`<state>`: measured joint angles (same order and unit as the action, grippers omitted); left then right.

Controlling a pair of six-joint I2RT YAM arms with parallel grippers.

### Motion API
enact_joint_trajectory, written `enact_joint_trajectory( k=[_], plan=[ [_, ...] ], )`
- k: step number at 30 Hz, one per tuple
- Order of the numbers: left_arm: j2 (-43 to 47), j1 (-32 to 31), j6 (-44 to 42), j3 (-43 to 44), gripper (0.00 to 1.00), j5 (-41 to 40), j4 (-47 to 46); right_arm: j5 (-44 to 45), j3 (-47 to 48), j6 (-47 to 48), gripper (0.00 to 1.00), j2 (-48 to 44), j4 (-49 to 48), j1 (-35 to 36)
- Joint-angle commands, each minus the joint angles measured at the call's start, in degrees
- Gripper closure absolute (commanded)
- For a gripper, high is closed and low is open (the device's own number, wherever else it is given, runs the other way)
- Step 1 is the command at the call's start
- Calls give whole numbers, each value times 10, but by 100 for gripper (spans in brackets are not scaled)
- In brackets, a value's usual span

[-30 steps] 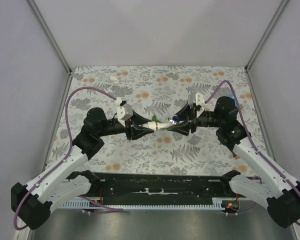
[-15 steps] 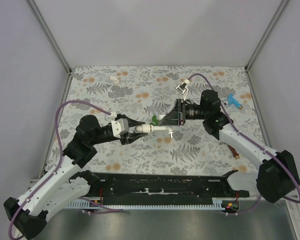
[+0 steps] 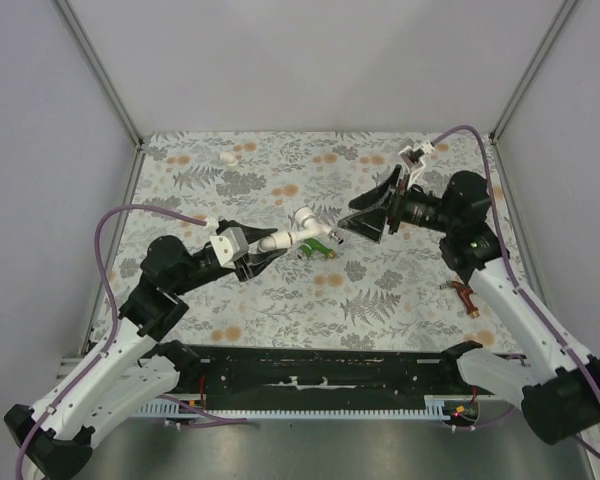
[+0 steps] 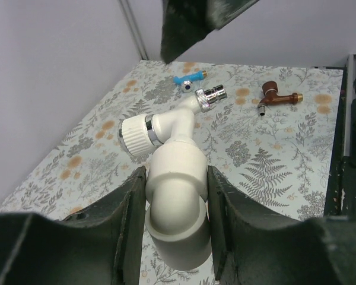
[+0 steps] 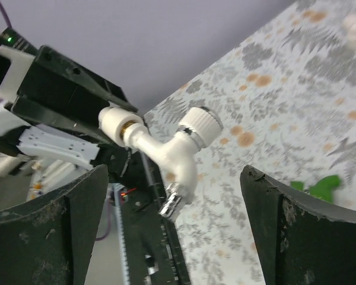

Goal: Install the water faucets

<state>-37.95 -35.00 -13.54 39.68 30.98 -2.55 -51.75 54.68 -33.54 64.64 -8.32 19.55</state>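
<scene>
**White faucet threaded into its fitting, turning hand standing off**

The step in hand looks like screwing the white faucet [image 5: 179, 144] into the white pipe fitting [image 4: 175, 178]. The left end effector [image 4: 175, 199] is clamped at a middling width on the fitting's smooth round barrel and holds the pair above the middle of the tabletop [image 3: 400, 290], spout pointing toward the right arm. The right end effector [image 5: 173, 171] stands wide. Its fingers stop short of the faucet and touch nothing.

A narrow band of brass thread shows between the fitting's collar and the faucet body, so the joint is probably not fully seated. The next move calls for the right end effector to close on the faucet body or its knob, in line with the thread, and to turn while the left holds the fitting still. A grip off that line could cock the thread or make the glossy plastic slip.

The faucet is smooth white plastic, an angled body with a ridged round knob and a short chromed spout. The fitting is a plain, stubby moulded cylinder.

The green faucet [image 3: 318, 250] lies on the floral-printed tabletop just below the held pair. The reddish-brown faucet [image 3: 465, 294] and the blue faucet [image 4: 187, 81] lie well apart from it.
</scene>
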Motion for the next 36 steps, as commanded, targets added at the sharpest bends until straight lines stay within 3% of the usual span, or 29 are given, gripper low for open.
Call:
enact_joint_trajectory(
  k=[1, 7, 14, 19, 24, 29, 36],
  plan=[
    [-8, 0, 56, 11, 98, -53, -63, 58, -32, 181, 2, -86, 17, 2],
    [-43, 1, 128, 21, 98, -40, -83, 43, -79, 304, 2, -160, 22, 2],
    [-99, 13, 287, 29, 98, 31, -148, -14, -112, 469, 2, -188, 40, 2],
    [-113, 34, 377, 1, 98, 81, -255, -58, -155, 444, 2, -181, -60, 2],
    [-132, 40, 422, -2, 98, 118, -306, -97, -155, 410, 2, -140, -131, 3],
    [-150, 40, 442, 2, 98, 145, -323, -114, -145, 366, 2, -92, -222, 10],
    [-157, 39, 440, 1, 98, 155, -330, -106, -122, 336, 7, -37, -266, 63]
  ],
)
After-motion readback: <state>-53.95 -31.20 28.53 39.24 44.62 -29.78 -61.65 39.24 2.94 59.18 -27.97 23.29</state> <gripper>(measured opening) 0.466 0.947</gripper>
